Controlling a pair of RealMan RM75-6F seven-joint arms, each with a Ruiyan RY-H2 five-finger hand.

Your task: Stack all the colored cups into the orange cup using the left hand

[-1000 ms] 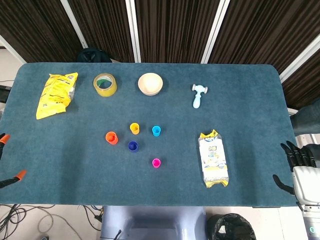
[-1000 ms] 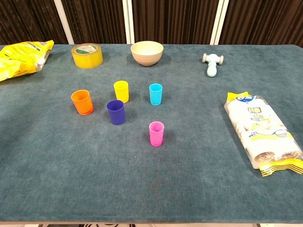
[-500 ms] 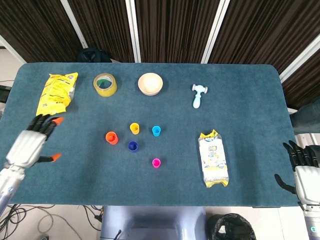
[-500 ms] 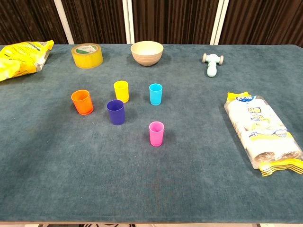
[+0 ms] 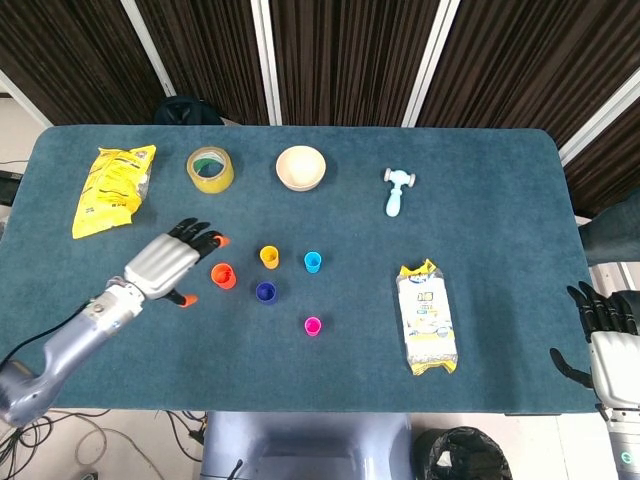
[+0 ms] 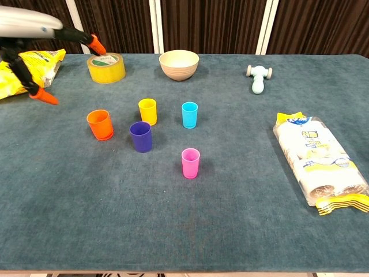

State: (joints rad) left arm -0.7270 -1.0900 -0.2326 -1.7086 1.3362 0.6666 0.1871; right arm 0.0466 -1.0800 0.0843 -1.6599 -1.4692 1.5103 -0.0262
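Your left hand [image 5: 168,262] just swept in over worktop [image 5: 480,200]; fingers [image 5: 200,238] spread, empty, just beside orange cup [image 5: 223,275]. No cup stacked yet; choose first cup.

I note the table [image 6: 230,231] is covered in a matt teal cloth with a short, felt-like nap. The orange cup [image 6: 100,124], yellow cup [image 6: 147,111], blue cup [image 6: 140,136], cyan cup [image 6: 189,114] and pink cup [image 6: 191,162] look like smooth plastic with a slight sheen. The tape roll [image 6: 106,67] near the far edge is glossy. The bowl [image 6: 179,64] appears matt beige. Both snack bags [image 6: 320,164] show shiny, crinkled film. The left hand [image 5: 168,262] has a smooth silver shell with black fingers [image 5: 195,235] and orange tips.
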